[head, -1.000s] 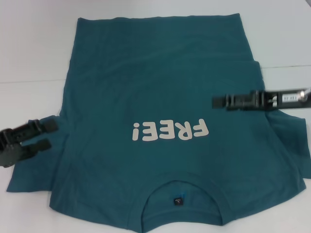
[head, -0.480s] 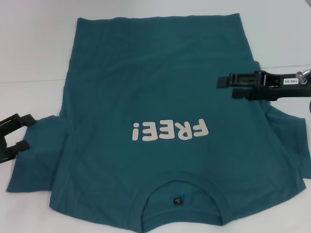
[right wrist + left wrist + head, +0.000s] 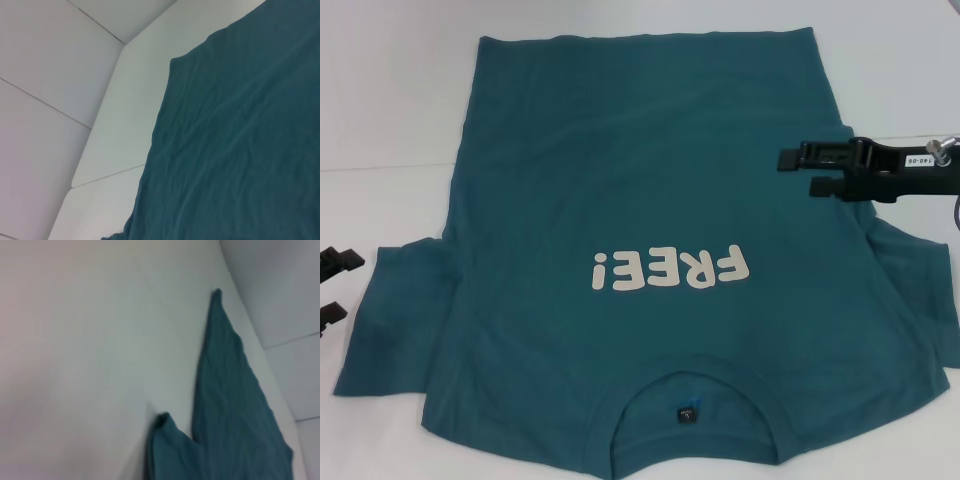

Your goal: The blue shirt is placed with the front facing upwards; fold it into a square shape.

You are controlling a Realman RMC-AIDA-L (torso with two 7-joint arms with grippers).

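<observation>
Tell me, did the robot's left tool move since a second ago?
Yes. The left tool slid outward off the blue shirt, past its left sleeve toward the picture's left edge. Its fingers are open.

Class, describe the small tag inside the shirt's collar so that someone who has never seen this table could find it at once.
Start with the blue shirt spread face up across the white table, collar toward the robot. Below the white FREE! lettering lies the round ribbed collar. Centred inside that opening sits the small tag, a dark square patch, the only near-black mark on the teal cloth.
</observation>
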